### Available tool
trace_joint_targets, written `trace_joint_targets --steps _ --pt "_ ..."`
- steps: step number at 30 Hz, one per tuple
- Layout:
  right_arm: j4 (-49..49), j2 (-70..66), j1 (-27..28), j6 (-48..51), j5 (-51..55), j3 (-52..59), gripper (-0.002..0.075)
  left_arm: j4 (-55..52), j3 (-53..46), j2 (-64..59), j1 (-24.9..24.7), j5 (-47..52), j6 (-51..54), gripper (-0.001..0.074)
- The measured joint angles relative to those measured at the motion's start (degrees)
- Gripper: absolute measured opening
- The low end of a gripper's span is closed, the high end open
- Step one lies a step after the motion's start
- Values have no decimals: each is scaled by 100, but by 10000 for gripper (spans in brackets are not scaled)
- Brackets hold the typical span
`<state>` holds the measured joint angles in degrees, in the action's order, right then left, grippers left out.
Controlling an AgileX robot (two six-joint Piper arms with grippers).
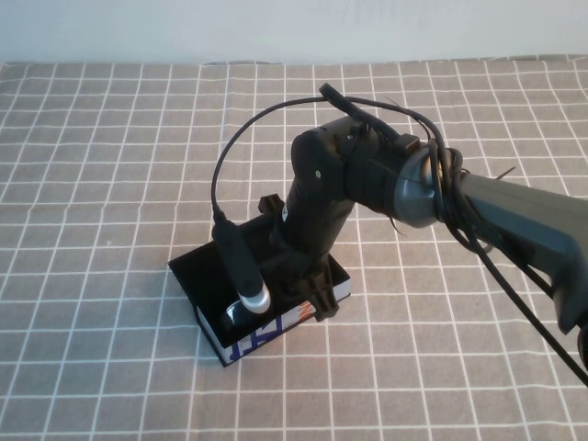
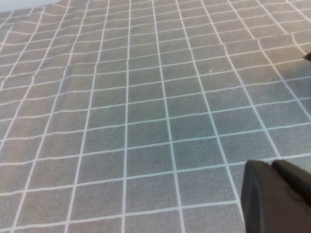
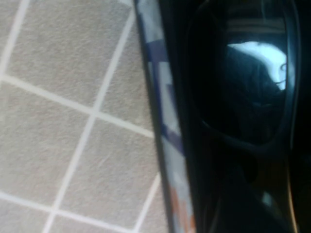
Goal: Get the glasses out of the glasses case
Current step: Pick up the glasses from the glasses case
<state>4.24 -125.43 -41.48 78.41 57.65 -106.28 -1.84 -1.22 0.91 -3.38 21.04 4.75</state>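
The glasses case [image 1: 266,333] lies open on the checked cloth, left of centre, black inside, with a white side bearing blue lettering and an orange mark. My right gripper [image 1: 308,296] reaches straight down into the case's right half. The right wrist view looks into the case from very close. It shows a dark reflective lens of the black glasses [image 3: 243,97] lying inside, with the case's white lettered side [image 3: 163,111] beside it. A bit of lens also shows in the high view [image 1: 231,317]. My left gripper [image 2: 279,194] is shut and empty over bare cloth, out of the high view.
The grey checked tablecloth [image 1: 110,165] covers the whole table. The right arm's black cable [image 1: 225,165] loops above the case. The arm and its wrist camera [image 1: 255,299] hide much of the case's inside.
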Motion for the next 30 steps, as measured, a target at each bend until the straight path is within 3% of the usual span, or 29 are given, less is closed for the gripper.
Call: trace_joint_targets --steps 13,22,30 --pt "-64 -8 -9 0 136 0 191 0 0 0 0 0 0 -4" --pt "-82 50 -9 0 144 -38 42 0 0 0 0 0 0 -4" --pt "-52 96 -9 0 249 -53 8 0 0 0 0 0 0 -4"
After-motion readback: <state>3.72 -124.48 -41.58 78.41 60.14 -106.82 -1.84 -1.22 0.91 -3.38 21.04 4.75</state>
